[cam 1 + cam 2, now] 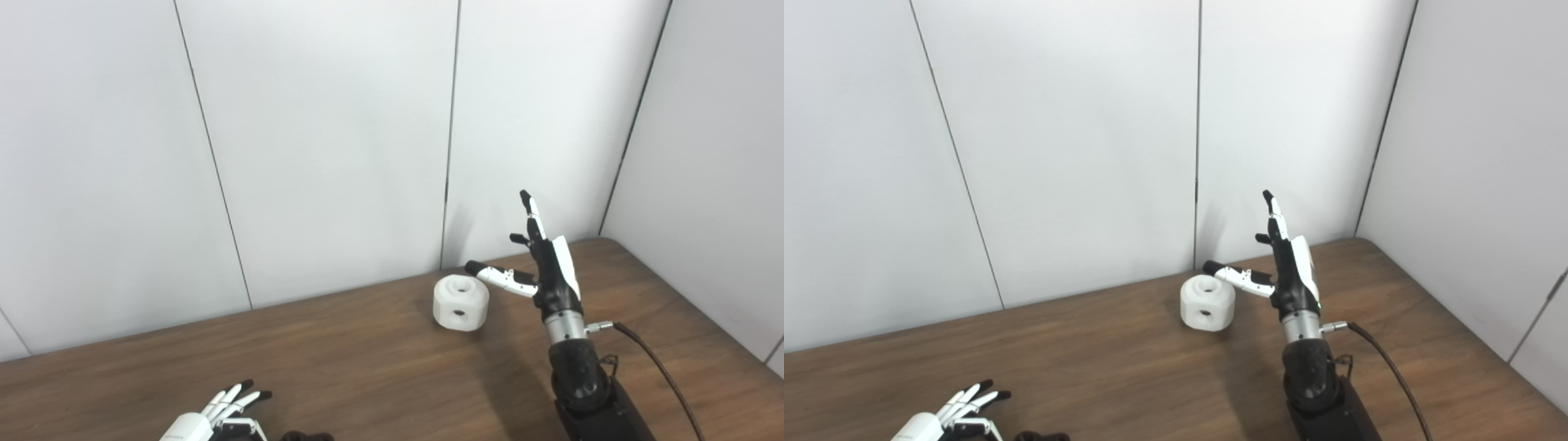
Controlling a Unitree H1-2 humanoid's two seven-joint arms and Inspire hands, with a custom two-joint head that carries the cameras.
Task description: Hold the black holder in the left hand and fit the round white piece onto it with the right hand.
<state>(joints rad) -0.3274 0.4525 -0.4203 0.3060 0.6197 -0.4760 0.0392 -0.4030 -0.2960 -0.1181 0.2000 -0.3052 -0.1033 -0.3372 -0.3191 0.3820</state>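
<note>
Your right hand (545,263) stands upright above the brown desk (367,361), fingers spread and holding nothing, its thumb reaching over the round white piece (460,302), which sits on the desk near the back wall. Your left hand (211,416) rests low at the front edge, fingers apart, just beside the black holder (306,437), barely in view.

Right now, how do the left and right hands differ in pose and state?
The right hand is raised, fingers up and thumb out toward the round white piece; the left hand lies low over the table's near edge. The right hand is next to the piece; the left hand is next to a dark object, cut off by the frame. Both are open and hold nothing.
</note>
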